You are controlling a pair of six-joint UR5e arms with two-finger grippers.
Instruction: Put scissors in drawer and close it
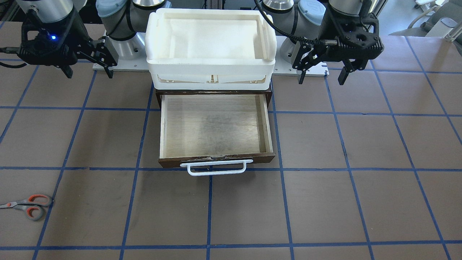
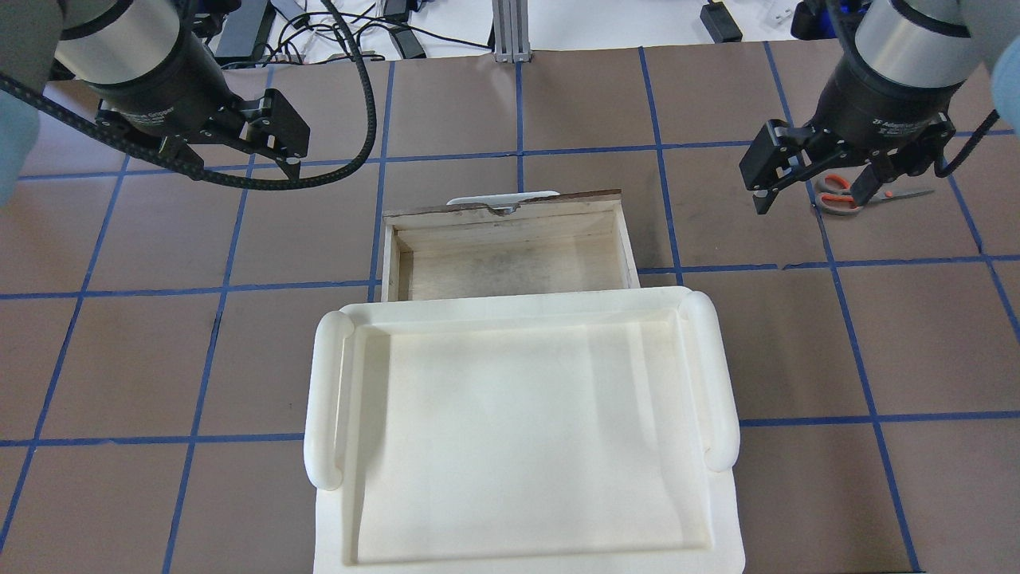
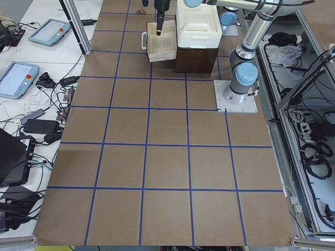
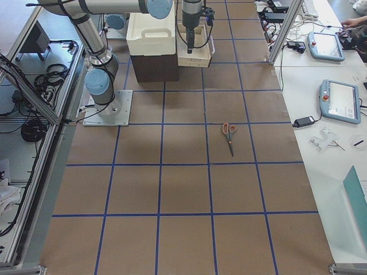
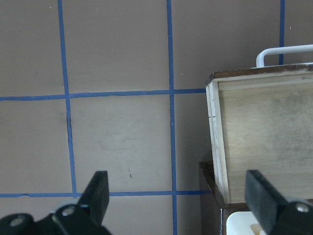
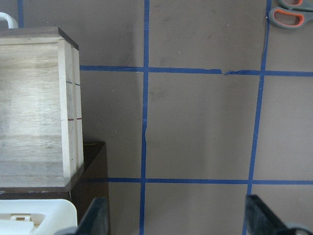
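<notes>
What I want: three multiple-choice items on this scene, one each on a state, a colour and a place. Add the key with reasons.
1. The drawer is: A shut; B open and empty; C open and full.
2. Its handle is: A white; B orange; C black.
3. The scissors lie: A in the drawer; B on the table; C on the floor.

1 B: pulled out, bare plywood floor showing.
2 A: a white bar on the dark front.
3 B: flat on the table, away from the drawer.
</notes>
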